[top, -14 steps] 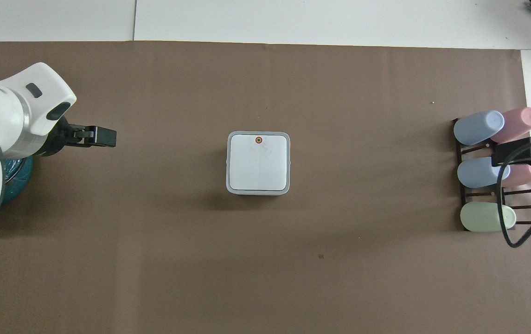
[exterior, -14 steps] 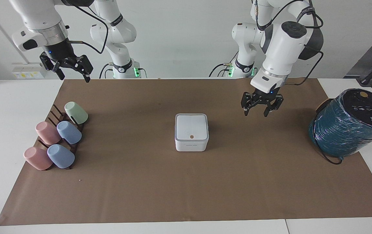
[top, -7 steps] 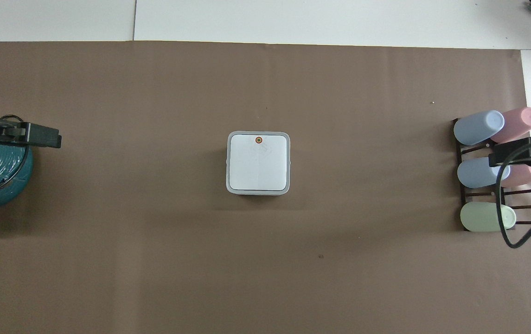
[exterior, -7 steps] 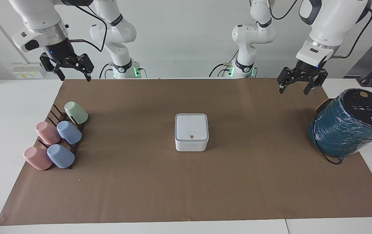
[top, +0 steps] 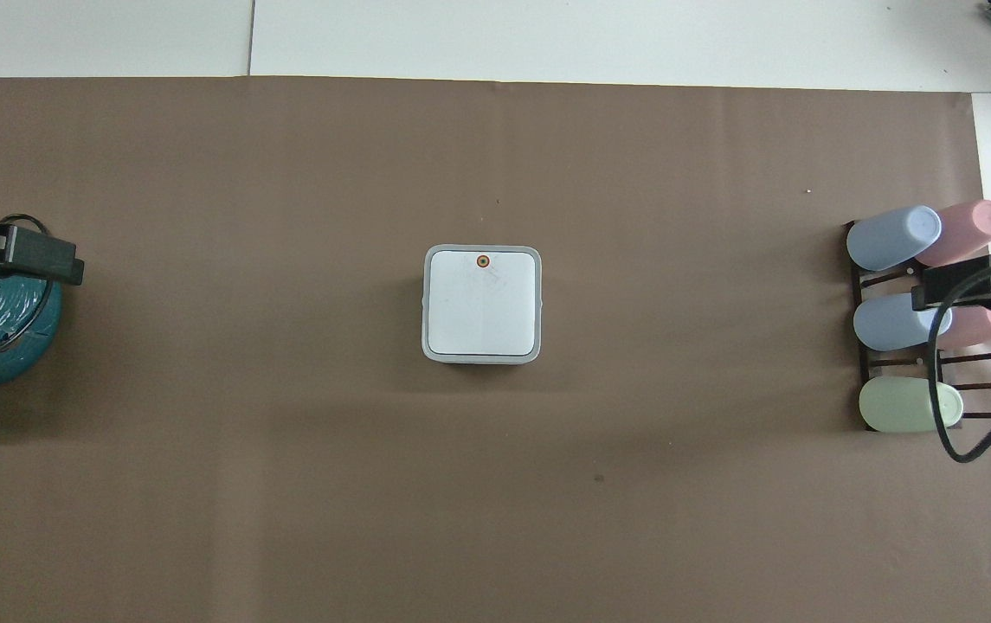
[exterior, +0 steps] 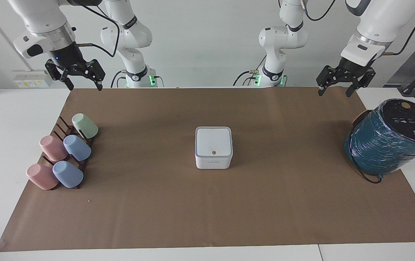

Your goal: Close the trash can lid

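Both tools, left (exterior: 334, 87) and right (exterior: 81, 82), hang spread open above brown paper (exterior: 207, 210) covering a white table (exterior: 8, 145).

The trash can (exterior: 214, 151) sits mid-frame on the paper mat (exterior: 207, 214) covering the desk (exterior: 8, 145), its lid (exterior: 213, 141) flat on top. At frame left a cup rack (exterior: 70, 152) holds five cups. At frame right stands a wrapped cylinder (exterior: 388, 139). Both grippers hang in the upper corners.

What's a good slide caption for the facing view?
Trash can lid shut; left gripper and right gripper raised, empty.
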Available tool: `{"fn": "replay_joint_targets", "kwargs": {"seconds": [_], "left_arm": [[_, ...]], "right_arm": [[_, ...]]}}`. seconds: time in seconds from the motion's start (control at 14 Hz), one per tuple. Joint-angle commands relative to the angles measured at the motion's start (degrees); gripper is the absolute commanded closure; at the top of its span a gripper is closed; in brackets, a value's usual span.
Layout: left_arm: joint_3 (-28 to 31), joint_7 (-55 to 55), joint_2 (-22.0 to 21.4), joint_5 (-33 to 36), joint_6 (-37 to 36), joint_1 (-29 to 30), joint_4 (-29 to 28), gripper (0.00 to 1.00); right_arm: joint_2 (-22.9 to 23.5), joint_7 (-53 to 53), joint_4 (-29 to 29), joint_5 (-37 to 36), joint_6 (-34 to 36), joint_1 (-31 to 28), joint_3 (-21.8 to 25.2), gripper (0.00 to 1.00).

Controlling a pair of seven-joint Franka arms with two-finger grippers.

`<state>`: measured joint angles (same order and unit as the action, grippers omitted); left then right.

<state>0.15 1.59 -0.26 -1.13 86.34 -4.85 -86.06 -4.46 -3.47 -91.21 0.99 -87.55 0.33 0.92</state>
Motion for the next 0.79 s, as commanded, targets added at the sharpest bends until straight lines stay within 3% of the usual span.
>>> {"fn": "replay_joint_targets", "kwargs": {"seconds": [0.0, 0.71], "left_arm": [[0.0, 1.1, -0.8, 0.2, -3.3, 0.5, 0.1, 0.00], [0.0, 4.1, -1.8, 0.2, -2.1, 0.6, -2.2, 0.00]], "right_arm": [[-0.9, 1.4, -0.8, 0.8, 0.2, -0.7, 0.0, 0.00], [-0.9, 1.2, -0.9, 0.8, 0.3, -0.6, 0.0, 0.00]]}}
